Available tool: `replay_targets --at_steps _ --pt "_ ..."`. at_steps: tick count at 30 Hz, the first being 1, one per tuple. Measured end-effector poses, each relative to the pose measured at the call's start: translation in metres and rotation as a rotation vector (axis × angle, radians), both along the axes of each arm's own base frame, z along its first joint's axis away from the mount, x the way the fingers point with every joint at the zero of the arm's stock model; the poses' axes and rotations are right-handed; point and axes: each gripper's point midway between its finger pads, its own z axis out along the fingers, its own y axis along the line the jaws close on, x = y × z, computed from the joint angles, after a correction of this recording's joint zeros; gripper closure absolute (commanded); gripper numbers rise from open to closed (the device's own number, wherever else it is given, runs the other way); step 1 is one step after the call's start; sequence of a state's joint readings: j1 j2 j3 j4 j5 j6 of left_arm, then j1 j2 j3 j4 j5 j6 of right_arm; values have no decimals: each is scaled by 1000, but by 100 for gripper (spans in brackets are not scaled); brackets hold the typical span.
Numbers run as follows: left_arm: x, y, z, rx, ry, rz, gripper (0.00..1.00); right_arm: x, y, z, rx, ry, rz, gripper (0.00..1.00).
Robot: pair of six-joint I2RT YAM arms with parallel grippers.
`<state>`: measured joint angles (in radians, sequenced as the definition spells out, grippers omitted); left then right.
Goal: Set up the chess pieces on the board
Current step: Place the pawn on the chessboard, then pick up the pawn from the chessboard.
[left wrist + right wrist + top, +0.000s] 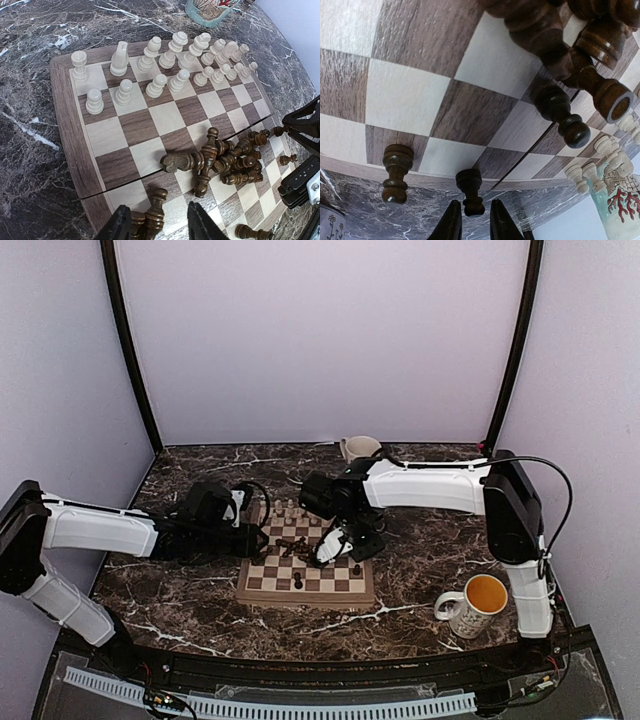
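board (305, 597) sits mid-desk (180, 590) in the overhead view, cream pieces (290, 511) ranked along its far side, dark heap (300, 552) piled near the middle. both arms reach over it, left gripper (256, 532) at the left edge and right gripper (331, 548) over the right half, near each other. i'd judge a careless swing from either could knock them together.

left wrist: the left gripper is spread, its fingers (120, 227) either side of two dark pieces (155, 207) at the board's left edge, with no pinch that i can see. closing here would likely catch both at once, and one could topple into the heap just beside.

right wrist: the right gripper's fingers stand narrowly apart about the head of a dark pawn (470, 187) standing on the board's edge row, a second pawn (396, 172) beside it. i cannot tell whether they pinch it or stand clear. if a pad drags as i pull away, that pawn could tip off onto the desk.
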<state>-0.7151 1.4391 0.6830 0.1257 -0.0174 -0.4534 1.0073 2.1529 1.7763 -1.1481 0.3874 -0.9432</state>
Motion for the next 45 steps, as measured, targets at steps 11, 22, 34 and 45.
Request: replay_targets --at_steps 11,22,34,45 --pt "0 0 0 -1 1 -1 56 -5 4 -2 34 38 -12 75" --pt "4 -11 4 -16 5 -33 51 26 3 41 401 220 -282 73" --pt "25 -38 17 -39 -7 -76 53 22 -1 41 670 424 -533 62" --pt "24 -40 15 -39 3 -86 53 3 2 14 646 465 -559 69"
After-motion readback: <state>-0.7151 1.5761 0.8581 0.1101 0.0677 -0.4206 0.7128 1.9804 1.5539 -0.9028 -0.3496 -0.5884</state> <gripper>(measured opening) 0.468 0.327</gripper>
